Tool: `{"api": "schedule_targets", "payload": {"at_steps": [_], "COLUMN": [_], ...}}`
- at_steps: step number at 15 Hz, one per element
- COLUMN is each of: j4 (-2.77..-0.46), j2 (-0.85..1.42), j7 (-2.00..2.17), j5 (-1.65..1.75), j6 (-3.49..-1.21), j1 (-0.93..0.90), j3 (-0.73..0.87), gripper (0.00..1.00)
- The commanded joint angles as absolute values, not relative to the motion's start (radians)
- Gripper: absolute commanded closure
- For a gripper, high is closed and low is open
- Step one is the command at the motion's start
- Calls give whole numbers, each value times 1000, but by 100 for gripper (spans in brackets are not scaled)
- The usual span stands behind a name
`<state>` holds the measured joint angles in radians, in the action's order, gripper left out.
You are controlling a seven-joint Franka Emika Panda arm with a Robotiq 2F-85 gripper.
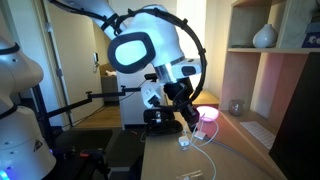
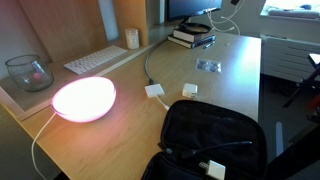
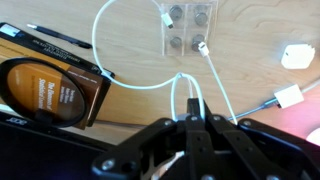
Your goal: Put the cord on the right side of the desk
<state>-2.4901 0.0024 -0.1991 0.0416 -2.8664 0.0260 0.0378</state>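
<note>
In the wrist view my gripper [image 3: 190, 118] is shut on the cord [image 3: 97, 45], a thin white cable. The cord rises from between the fingertips, runs left, and curls in a loose loop over the desk [image 3: 260, 30]. One plug end [image 3: 201, 47] lies by a clear packet of small discs [image 3: 188, 28]. In an exterior view the gripper [image 1: 190, 118] hangs low over the desk [image 1: 240, 150], with white cord [image 1: 204, 137] trailing below it. In the exterior view across the desk [image 2: 225, 100], the cord is seen at the top right, below the gripper's tip.
A stack of books [image 3: 50, 90] with a pen [image 3: 60, 37] lies left of the gripper. White adapter blocks [image 3: 297, 55] [image 3: 288, 97] lie to the right. A glowing pink lamp [image 2: 85, 97], keyboard [image 2: 95, 60], glass bowl [image 2: 28, 72] and black bag [image 2: 205, 140] sit on the desk.
</note>
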Motion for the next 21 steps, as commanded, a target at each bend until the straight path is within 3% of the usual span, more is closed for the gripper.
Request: {"api": "schedule_targets", "payload": {"at_steps": [1,21], "j4": [-2491,-2484], "j2": [-47,-37], "j7": [-160,-165], "j5": [112,134], "j6": [-2889,-2898], "j1": [28,27], "j3": [35,34], "gripper": [99,98]}}
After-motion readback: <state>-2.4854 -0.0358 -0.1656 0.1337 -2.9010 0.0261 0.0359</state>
